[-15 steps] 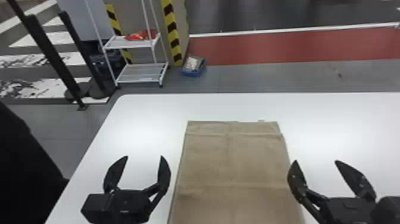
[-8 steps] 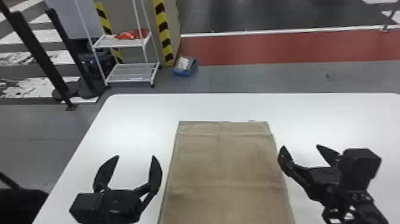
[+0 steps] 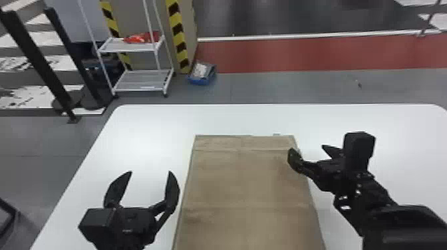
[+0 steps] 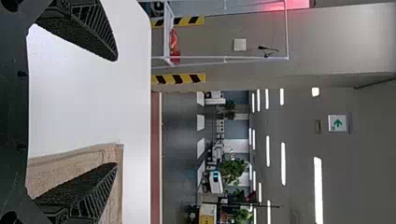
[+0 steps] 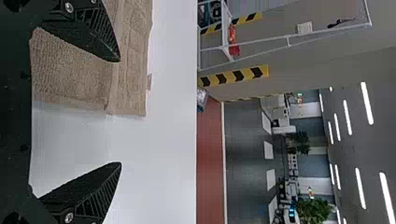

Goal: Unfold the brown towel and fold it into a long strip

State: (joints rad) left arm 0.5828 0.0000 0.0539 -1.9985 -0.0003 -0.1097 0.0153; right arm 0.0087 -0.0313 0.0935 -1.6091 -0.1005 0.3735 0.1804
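Brown towel is laid short of table's far edge; left gripper is held left of it, right gripper above its right edge, both jaws spread.

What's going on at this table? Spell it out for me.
A two-armed robot is at work on a brown towel, which lies flat on the white table and is not yet a long, narrow strip. Nothing is gripped. The left gripper is beside the towel's left edge, jaws open. The right gripper is at the right edge, near the far corner, also open, with one of its jaws over the cloth.
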